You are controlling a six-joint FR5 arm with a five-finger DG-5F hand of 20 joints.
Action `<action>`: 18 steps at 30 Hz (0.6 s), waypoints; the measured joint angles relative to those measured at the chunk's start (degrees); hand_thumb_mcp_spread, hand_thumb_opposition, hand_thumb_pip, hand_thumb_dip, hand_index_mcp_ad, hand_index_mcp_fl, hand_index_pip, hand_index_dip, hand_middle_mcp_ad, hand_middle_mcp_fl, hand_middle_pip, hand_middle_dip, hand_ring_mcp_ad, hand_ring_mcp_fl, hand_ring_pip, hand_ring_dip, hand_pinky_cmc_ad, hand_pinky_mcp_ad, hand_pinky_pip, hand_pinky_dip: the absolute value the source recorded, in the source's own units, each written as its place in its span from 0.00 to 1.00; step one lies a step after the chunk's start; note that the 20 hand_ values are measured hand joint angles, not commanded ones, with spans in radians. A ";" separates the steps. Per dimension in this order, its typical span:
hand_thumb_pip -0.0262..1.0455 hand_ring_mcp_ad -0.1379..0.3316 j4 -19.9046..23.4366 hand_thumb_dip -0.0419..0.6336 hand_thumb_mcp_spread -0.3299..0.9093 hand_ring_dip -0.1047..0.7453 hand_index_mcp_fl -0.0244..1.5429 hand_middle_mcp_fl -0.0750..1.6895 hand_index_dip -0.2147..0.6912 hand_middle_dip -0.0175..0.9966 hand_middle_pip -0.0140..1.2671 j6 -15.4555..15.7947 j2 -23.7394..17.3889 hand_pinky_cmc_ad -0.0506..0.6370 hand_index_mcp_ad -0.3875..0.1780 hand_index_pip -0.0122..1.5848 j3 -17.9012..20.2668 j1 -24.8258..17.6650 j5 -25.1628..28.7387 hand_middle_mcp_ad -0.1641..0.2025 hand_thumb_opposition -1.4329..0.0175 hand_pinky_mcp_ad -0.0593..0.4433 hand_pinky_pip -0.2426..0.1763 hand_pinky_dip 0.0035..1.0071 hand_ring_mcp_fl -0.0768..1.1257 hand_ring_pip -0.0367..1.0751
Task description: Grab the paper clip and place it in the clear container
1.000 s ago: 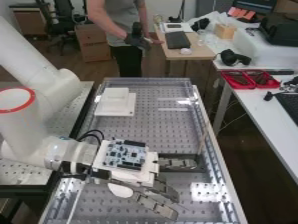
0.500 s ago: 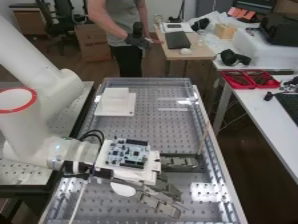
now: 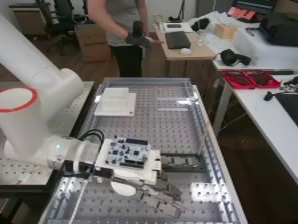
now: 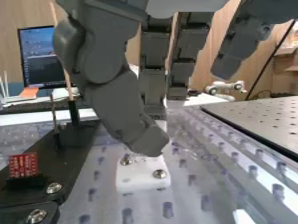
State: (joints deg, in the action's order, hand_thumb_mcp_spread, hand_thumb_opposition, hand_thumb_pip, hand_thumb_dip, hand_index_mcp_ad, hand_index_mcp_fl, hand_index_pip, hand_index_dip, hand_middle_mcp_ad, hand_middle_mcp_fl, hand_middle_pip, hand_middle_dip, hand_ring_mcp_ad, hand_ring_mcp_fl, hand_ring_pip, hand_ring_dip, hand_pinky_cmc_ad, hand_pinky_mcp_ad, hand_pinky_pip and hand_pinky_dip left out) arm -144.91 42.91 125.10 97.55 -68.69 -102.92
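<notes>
The hand (image 3: 158,204) was open, fingers loosely extended, with no object evident in its grasp. Its thumb hung above a white screwed block (image 4: 134,183) on the perforated surface (image 3: 156,132). Paper clip and clear container positions could not be determined. Correct pickup required locating the clip, straddling it squarely, then pinching lightly.

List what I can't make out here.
- Paper clip, high view: too small to pick out.
- Clear container, high view: outline lost against the shiny bench.
- White bracket, wrist view: one end hidden by the robot hand.
- Dark item, high view: cut off by the edge.
</notes>
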 joint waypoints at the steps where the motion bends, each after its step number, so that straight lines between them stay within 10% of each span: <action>1: 0.64 0.22 0.52 0.56 0.91 0.78 0.06 0.49 0.04 0.84 0.62 -0.20 -0.10 0.70 0.30 0.09 0.19 -0.02 0.02 0.21 0.29 0.58 0.69 0.15 0.44 0.11; 18: 0.64 0.21 7.50 0.55 0.92 0.78 0.08 0.55 0.04 0.80 0.61 -4.00 -5.24 0.72 0.30 0.11 4.17 -1.13 1.52 0.24 0.24 0.65 0.78 0.15 0.58 0.12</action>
State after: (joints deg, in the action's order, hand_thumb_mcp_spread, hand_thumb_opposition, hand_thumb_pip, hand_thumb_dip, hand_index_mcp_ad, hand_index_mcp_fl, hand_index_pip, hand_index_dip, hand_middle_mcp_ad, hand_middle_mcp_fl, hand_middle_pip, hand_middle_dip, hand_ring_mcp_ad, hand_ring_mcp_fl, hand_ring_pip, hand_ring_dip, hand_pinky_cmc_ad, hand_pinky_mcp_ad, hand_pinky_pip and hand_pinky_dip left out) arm -137.41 38.92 119.86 101.72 -69.82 -101.40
